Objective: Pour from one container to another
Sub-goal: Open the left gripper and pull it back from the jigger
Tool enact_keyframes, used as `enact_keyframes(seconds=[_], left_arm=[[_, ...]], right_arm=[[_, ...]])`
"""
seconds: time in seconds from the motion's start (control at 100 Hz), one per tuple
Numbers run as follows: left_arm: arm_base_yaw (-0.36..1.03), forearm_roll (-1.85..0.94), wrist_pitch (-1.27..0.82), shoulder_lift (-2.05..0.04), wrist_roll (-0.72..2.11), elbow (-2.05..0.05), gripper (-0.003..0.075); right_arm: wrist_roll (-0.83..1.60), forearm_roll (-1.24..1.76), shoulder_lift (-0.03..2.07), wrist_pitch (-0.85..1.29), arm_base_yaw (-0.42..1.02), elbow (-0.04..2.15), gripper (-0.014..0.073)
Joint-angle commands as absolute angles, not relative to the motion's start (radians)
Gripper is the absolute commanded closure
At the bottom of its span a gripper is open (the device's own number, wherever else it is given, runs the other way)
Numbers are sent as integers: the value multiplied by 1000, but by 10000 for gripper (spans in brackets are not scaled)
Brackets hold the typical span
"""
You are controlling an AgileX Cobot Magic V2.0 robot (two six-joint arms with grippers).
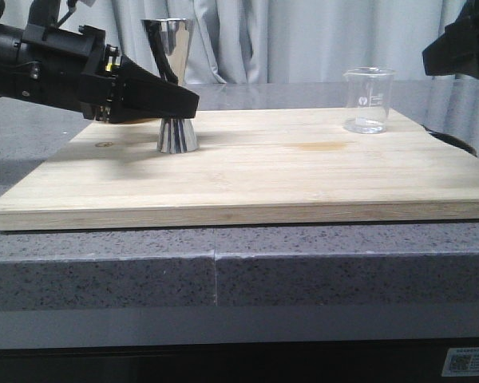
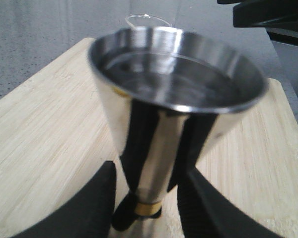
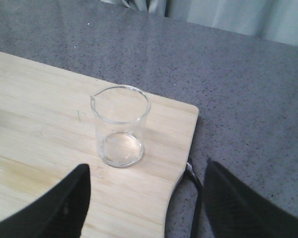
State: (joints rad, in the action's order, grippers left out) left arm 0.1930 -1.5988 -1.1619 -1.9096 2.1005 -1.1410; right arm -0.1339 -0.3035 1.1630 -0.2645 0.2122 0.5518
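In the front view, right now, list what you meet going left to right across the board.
left gripper → jigger, standing where the gripper's fingertips are → bare cutting board → glass beaker → right gripper at the picture's edge.

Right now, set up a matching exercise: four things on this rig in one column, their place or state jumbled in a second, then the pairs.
Things
1. jigger
2. beaker
3. left gripper
4. cutting board

Place or state
A. lies flat on the grey counter
B. stands upright on the board's left part
C. jaws either side of the jigger's waist
D. clear glass, on the board's far right corner

Pairs: 1-B, 2-D, 3-C, 4-A
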Motion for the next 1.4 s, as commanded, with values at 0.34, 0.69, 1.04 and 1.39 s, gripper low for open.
enact_keyframes(seconds=[0.34,0.69,1.04,1.39], left_arm=[[200,-1642,-1268,-1859,2043,-1161,288],[187,-1605,-1268,-1859,2016,-1161,288],[154,-1573,-1270,-1842,1987,-1161,288],[121,-1547,-1270,-1810,1969,-1161,288]], right_arm=[[-134,-298,1137,-335,212,577,155],[-134,-298,1137,-336,212,577,155],[-134,-298,1137,-342,212,577,155],[-134,-298,1137,-342,212,577,155]])
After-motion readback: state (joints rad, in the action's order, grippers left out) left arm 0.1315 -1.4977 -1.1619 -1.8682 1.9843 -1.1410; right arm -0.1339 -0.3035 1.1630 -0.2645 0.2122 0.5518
